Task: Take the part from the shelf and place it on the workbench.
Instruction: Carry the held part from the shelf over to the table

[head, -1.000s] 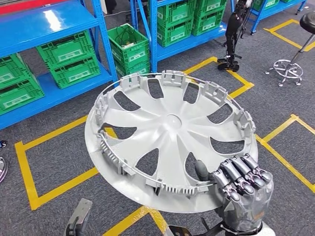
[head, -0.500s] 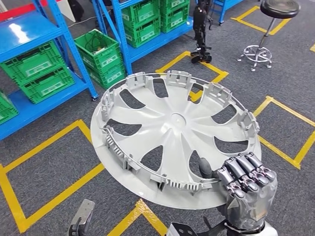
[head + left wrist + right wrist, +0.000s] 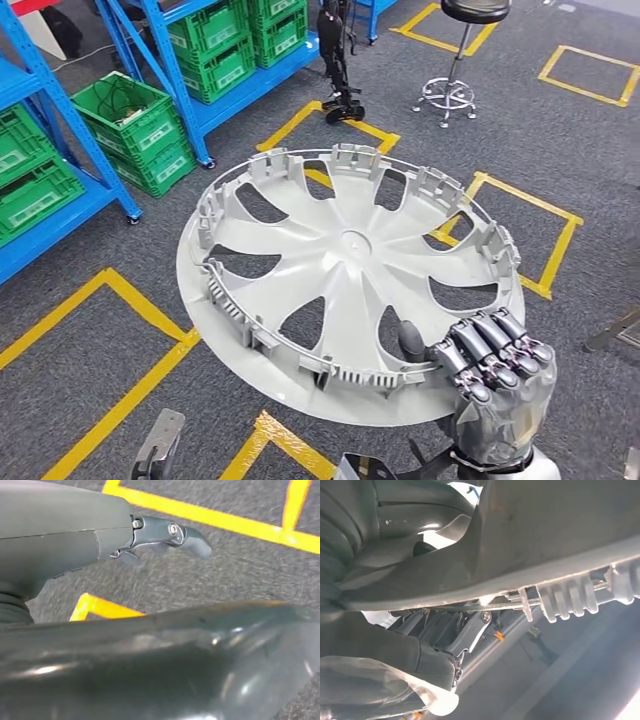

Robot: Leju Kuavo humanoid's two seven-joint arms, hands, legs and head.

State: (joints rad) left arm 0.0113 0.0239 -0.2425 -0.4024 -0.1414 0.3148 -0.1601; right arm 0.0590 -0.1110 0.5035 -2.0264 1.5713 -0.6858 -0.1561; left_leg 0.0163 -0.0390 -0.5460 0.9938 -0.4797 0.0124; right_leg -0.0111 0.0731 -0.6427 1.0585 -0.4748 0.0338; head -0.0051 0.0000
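Firmly, right hand fingers grip hubcap rim; left hand fingers unclear.

Honestly nothing here is reading as actual text. The green crates on and beside the blue shelving, way out past the fingers, are showing pale label patches on their sides, but they're coming out as blank smudges with no letters or numbers I can make out. The wheel cover isn't showing any brand or part number, and the yellow floor tape is just plain lines.
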